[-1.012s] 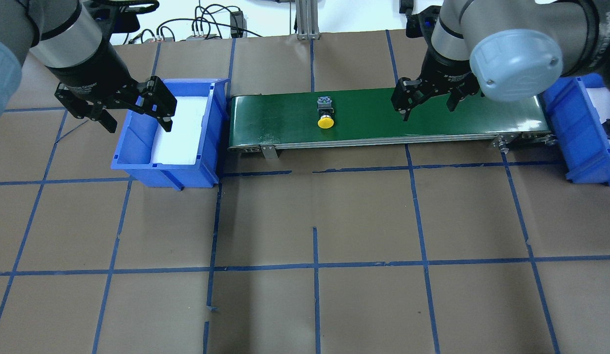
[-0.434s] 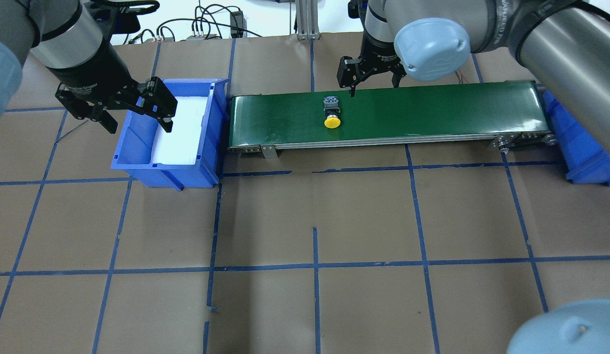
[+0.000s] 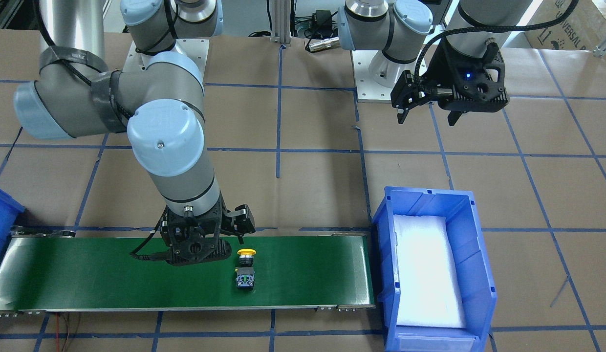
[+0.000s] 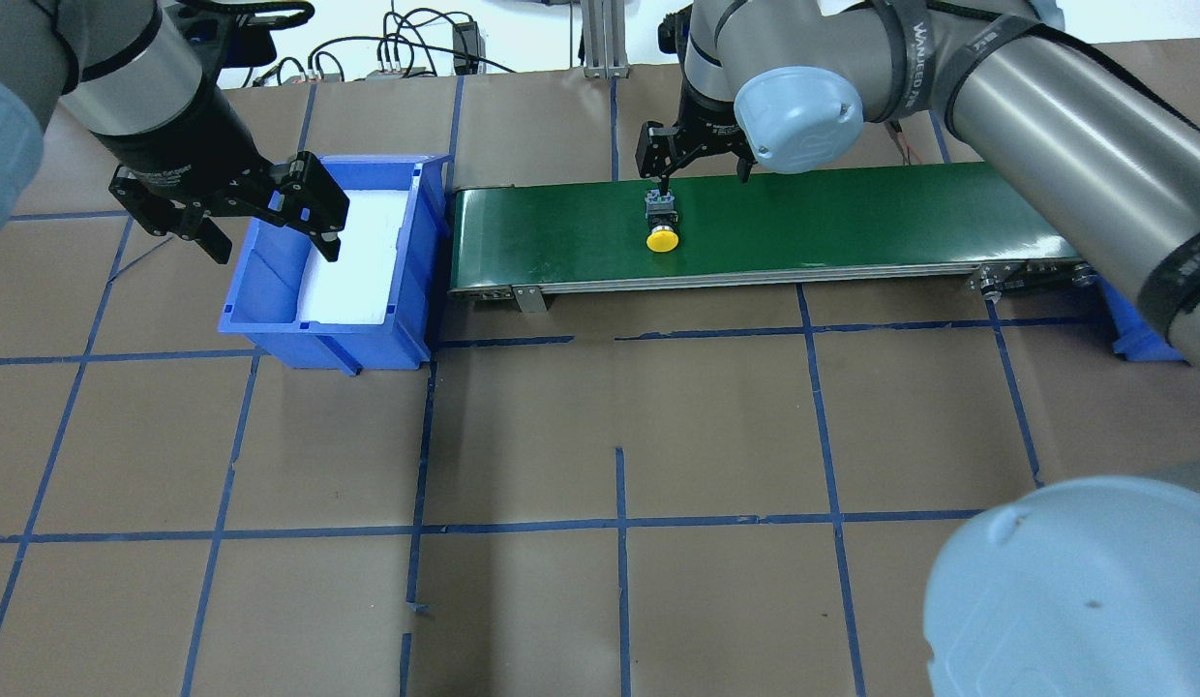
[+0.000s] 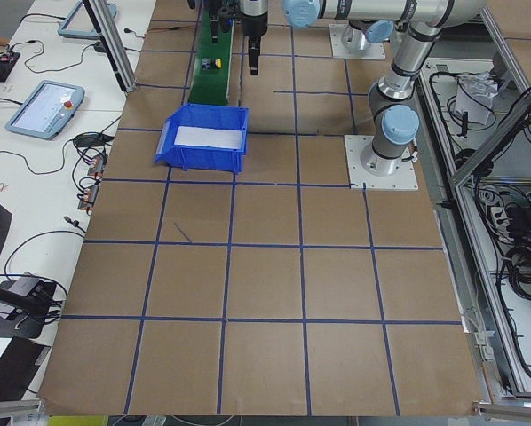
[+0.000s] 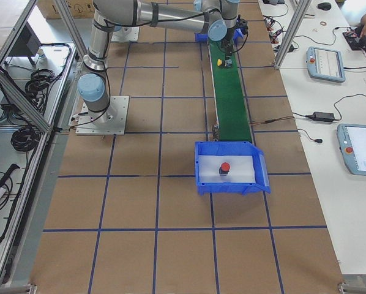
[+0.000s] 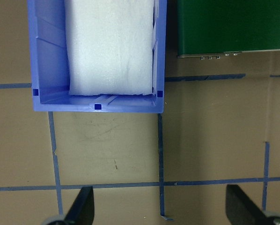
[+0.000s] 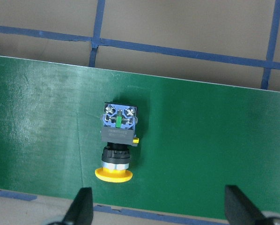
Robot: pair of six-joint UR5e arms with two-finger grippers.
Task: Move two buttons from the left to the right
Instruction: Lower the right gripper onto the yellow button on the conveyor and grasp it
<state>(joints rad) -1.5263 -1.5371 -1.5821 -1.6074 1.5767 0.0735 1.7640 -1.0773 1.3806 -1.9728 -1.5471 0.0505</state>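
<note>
Both stand wide open and empty: the right gripper (image 4: 702,172) hovers by the yellow button (image 4: 663,226) lying on the belt (image 4: 852,223), the left gripper (image 4: 271,247) near the bin (image 4: 271,295).

Lying on its side on the green belt (image 4: 852,218), just right of upper centre in the overhead view: yellow button (image 4: 663,225), round yellow cap toward the frame's bottom edge, black collar and grey body behind it, blue screw-terminal end toward the top. Resting on the white pad (image 6: 241,171) inside a blue bin (image 6: 229,188), near the middle of the right-side view: red button (image 6: 224,167), red cap over a dark body, too small to judge its tilt.
</note>
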